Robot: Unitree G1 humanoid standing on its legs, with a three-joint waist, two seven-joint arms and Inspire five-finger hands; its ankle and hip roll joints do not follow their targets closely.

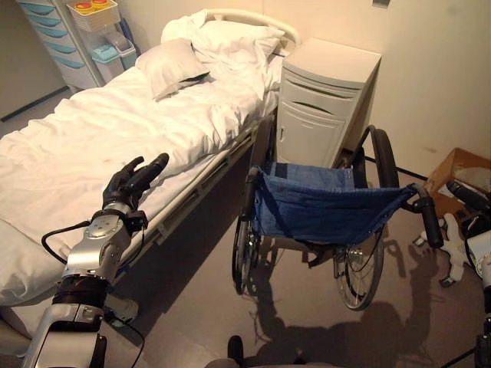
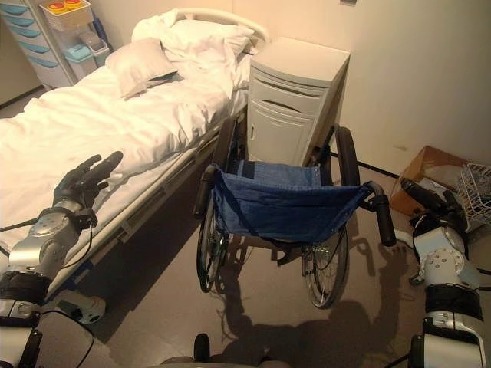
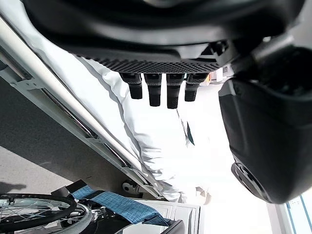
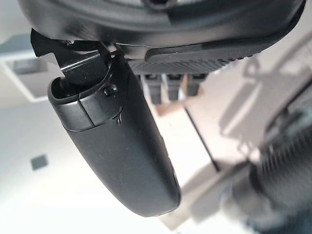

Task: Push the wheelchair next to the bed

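Blue fabric-backed wheelchair (image 2: 288, 207) stands beside the white-sheeted bed (image 1: 115, 130); left hand (image 1: 134, 182) and right hand (image 2: 430, 201) both hover with fingers straight, empty.

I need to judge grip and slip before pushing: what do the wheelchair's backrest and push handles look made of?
The wheelchair's backrest looks like blue woven fabric, denim-like and matte: it sags and creases between the uprights. The push handles look like black rubber or plastic grips, dull with a slight sheen; which one is hard to tell. The wheel rims look like bare metal, thin and shiny.

blue-backed wheelchair (image 1: 322, 207); white-sheeted bed (image 1: 115, 130), cream cabinet (image 1: 326, 100), grey-brown floor (image 1: 299, 330), dark left hand (image 1: 132, 182)
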